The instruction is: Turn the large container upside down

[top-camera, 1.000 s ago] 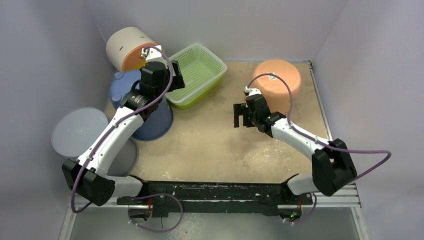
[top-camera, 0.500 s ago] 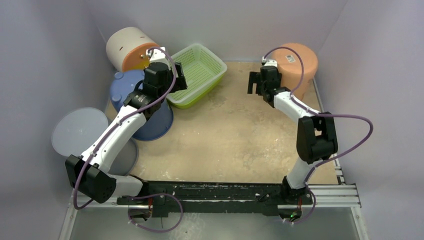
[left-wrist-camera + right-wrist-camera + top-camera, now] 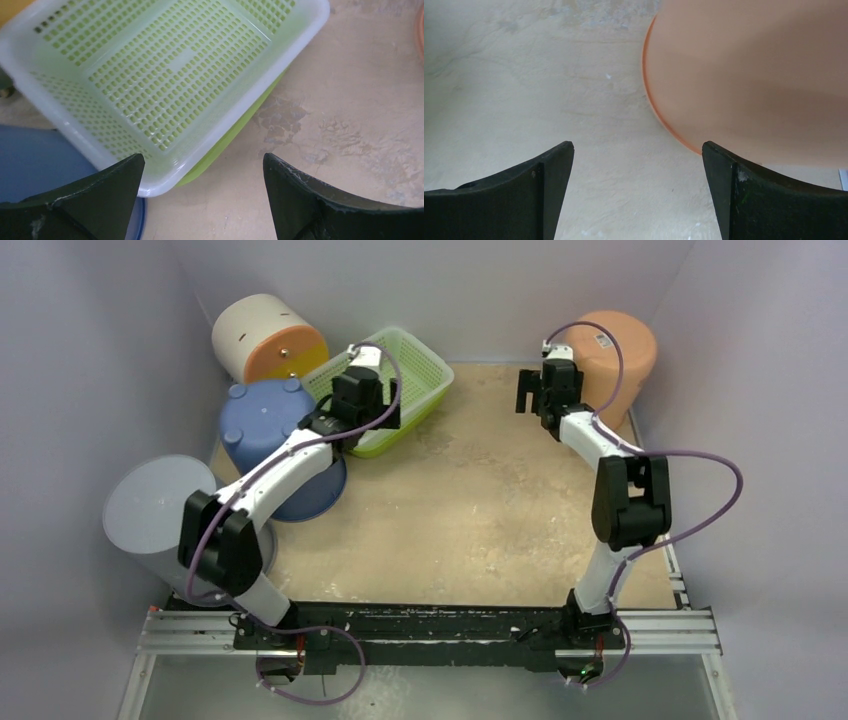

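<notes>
Far to the right of the green basket (image 3: 425, 365), the large peach container (image 3: 615, 350) stands mouth-down, its labelled bottom facing up. The right gripper (image 3: 638, 150) hangs just beside its rim on the basket's side, jaws spread wide and grasping nothing. The left gripper (image 3: 204, 160) hovers over the basket's near edge, likewise spread and empty. A blue tub (image 3: 265, 420) sits left of the basket.

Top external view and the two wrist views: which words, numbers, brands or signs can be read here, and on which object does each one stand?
No text can be read in any view.
Small white label on the round peach plastic bucket: print too small and blurred to read.
Wrist views: no writing visible.
</notes>
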Robot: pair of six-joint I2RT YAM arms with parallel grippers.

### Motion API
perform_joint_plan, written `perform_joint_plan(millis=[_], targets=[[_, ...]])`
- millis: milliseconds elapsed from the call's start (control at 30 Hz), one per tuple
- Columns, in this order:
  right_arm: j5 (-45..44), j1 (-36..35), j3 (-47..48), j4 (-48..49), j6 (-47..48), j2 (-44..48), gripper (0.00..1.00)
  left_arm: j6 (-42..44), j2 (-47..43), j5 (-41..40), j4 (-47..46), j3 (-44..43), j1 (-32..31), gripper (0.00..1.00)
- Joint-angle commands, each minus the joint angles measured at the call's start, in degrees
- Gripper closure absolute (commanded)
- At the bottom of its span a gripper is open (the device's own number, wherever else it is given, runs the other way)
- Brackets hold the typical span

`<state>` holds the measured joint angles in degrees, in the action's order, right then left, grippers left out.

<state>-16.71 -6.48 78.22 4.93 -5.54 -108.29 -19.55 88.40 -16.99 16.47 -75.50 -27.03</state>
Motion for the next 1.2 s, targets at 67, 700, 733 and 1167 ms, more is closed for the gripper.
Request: perform_joint_plan(millis=[67, 700, 733, 1167], targets=[[2.4, -4.7, -5.8, 1.0, -1.4, 17.0, 0.0, 11.3, 9.2, -2.3, -3.1, -10.7, -5.2, 0.15], [12.6, -6.0, -15.1, 0.7, -5.0, 29.6, 0.0, 25.7, 25.3, 8.9, -3.0, -20.1, -1.3, 0.22], [12.5, -6.0, -15.1, 0.7, -5.0, 29.4, 0.0, 25.6, 25.5, 10.0, -2.9, -20.1, -1.0, 0.22], [11.6, -6.0, -14.7, 0.7, -5.1, 28.0, 0.0, 26.4, 32.2, 13.7, 1.5, -24.4, 2.0, 0.26]])
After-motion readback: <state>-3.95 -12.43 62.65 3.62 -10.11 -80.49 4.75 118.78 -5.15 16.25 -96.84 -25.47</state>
